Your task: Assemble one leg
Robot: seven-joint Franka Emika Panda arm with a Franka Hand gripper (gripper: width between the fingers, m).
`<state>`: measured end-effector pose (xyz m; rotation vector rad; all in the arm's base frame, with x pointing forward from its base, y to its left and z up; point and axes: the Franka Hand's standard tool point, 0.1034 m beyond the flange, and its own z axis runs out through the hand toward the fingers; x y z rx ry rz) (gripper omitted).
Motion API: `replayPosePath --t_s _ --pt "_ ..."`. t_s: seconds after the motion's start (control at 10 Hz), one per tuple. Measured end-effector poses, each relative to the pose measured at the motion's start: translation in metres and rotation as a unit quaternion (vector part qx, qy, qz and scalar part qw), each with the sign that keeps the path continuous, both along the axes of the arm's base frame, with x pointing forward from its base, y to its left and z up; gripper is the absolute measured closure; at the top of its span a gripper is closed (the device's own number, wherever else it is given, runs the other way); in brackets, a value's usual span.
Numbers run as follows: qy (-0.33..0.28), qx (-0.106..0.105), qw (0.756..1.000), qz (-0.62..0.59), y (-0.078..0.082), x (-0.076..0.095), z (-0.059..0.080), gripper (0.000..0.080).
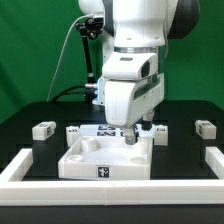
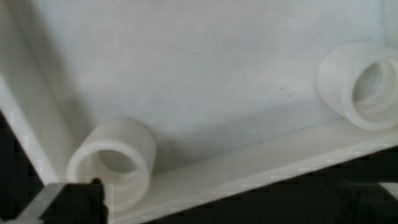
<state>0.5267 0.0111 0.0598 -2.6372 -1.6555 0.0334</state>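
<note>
The large white square panel with recesses lies in the middle of the black table. Several small white legs with tags stand behind it: one at the far left, one near each of its far corners, and one at the far right. My gripper hangs low over the panel's far right corner. In the wrist view the panel's inside fills the picture, with two round raised sockets. My gripper is open, its dark fingertips far apart, with no leg between them.
A white raised border frames the table's front and sides. The marker board lies flat just behind the panel, under the arm. A black cable hangs at the exterior view's left of the arm.
</note>
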Motion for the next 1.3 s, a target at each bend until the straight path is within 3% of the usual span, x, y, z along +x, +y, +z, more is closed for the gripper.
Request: replayPosePath --t_s 0.1,0.6,1.0,1.3 --pt "0.0 0.002 0.998 0.06 -0.005 -0.005 -0.004 0.015" --pt "0.019 0.005 0.993 0.119 -0.026 -0.054 -0.021 0.015" --pt "0.019 0.005 0.993 0.114 -0.026 -0.053 -0.021 0.015" --pt "0.014 0.01 0.993 0.116 -0.033 -0.075 -0.039 0.015"
